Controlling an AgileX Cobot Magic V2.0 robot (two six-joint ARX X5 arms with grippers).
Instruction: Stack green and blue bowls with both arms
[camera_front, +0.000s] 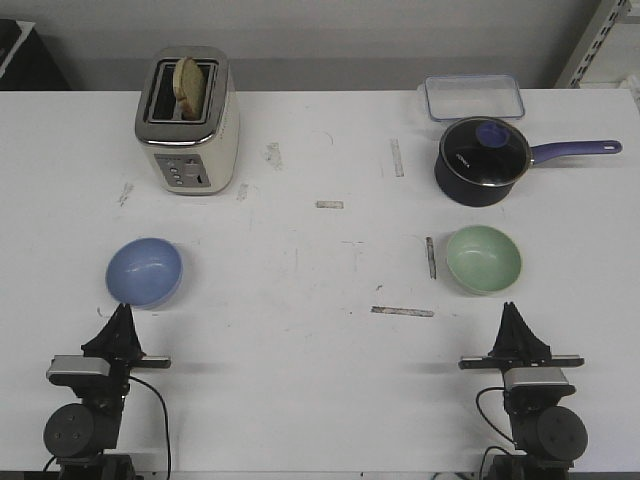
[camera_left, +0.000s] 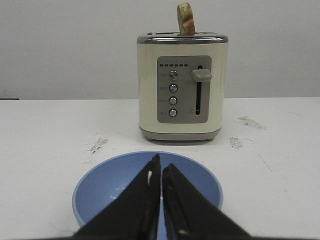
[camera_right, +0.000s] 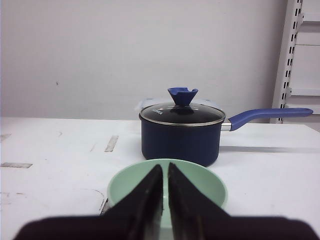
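Observation:
The blue bowl (camera_front: 145, 271) sits upright on the white table at the left, just beyond my left gripper (camera_front: 121, 312). In the left wrist view the bowl (camera_left: 105, 187) lies right behind the gripper (camera_left: 161, 167), whose jaws are shut and empty. The green bowl (camera_front: 483, 260) sits upright at the right, just beyond my right gripper (camera_front: 510, 312). In the right wrist view the green bowl (camera_right: 200, 182) lies behind the gripper (camera_right: 165, 170), also shut and empty. Both grippers are near the table's front edge.
A cream toaster (camera_front: 188, 122) holding a slice of bread stands at the back left. A dark navy saucepan (camera_front: 483, 160) with lid and long handle stands just behind the green bowl. A clear plastic container (camera_front: 473, 97) lies behind the pan. Tape marks dot the table.

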